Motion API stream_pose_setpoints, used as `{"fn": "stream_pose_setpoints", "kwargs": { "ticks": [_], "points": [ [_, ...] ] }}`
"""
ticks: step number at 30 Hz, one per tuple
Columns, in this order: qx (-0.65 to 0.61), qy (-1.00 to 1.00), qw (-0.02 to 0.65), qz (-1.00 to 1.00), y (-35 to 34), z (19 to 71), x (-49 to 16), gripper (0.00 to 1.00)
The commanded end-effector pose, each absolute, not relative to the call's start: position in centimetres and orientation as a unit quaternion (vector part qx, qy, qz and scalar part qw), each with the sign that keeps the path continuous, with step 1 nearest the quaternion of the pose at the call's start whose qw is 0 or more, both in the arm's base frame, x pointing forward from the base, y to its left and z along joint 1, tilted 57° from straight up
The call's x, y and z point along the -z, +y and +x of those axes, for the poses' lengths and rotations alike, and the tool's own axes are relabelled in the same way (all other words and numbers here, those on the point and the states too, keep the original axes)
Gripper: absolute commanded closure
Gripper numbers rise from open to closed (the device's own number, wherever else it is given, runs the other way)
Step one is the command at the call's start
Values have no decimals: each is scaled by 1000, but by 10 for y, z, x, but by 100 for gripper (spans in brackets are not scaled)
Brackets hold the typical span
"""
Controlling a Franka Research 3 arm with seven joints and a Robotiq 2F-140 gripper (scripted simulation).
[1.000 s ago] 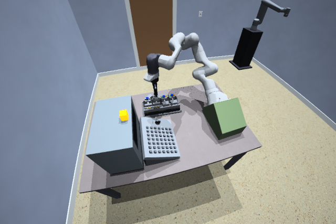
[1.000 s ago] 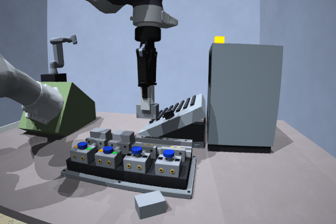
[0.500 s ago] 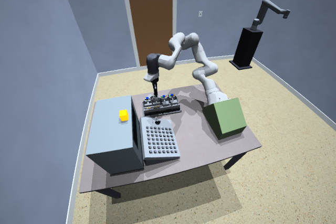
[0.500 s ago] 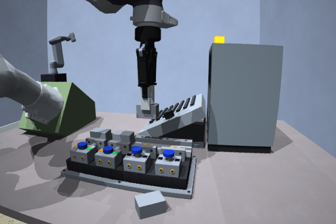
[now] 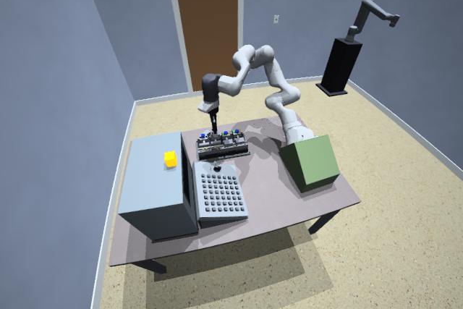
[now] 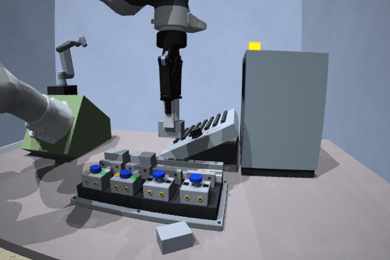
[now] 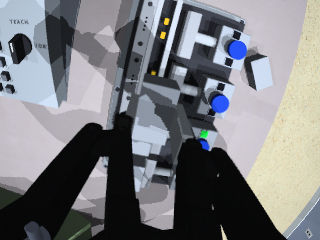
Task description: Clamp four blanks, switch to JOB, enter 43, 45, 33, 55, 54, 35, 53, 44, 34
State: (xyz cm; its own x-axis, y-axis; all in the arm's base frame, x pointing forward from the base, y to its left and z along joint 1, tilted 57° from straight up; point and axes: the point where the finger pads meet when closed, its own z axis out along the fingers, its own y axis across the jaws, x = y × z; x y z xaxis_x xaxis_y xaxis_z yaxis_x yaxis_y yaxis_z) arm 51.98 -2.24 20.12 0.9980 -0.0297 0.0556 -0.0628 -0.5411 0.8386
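My gripper [image 5: 214, 132] [image 6: 170, 122] [image 7: 154, 111] is shut on a grey blank [image 6: 163, 130] [image 7: 155, 107], held above the vise row. In the exterior view, the two left stations hold blanks [image 6: 116, 154] [image 6: 142, 157], with amber and green lenses lit. The two right stations have raised blue valves [image 6: 158, 174] [image 6: 195, 178], dark lenses and no blank visible on their rails. A loose blank [image 6: 173, 236] [image 7: 261, 72] lies on the table beside the vise base. The selector [image 7: 20, 48] points about at TEACH. The amber lamp [image 5: 170, 158] [image 6: 254, 45] is lit. No key is visibly lit.
The sloped key panel [image 5: 221, 213] [image 6: 217, 134] stands beside the vise row, against the tall grey cabinet [image 5: 153, 181] [image 6: 283, 109]. A green wedge-shaped block [image 5: 317, 161] [image 6: 91, 125] stands by the arm's base. A second arm stands on a black pedestal [image 5: 341, 66] off the table.
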Motion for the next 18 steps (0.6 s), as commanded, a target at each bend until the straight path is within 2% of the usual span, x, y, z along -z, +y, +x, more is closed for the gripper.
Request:
{"fn": "stream_pose_setpoints", "kwargs": {
  "ticks": [1, 18],
  "points": [
    [-20, -27, 477, 878, -20, 521, -201, 100],
    [-19, -26, 477, 878, -24, 521, -198, 100]
  ]
}}
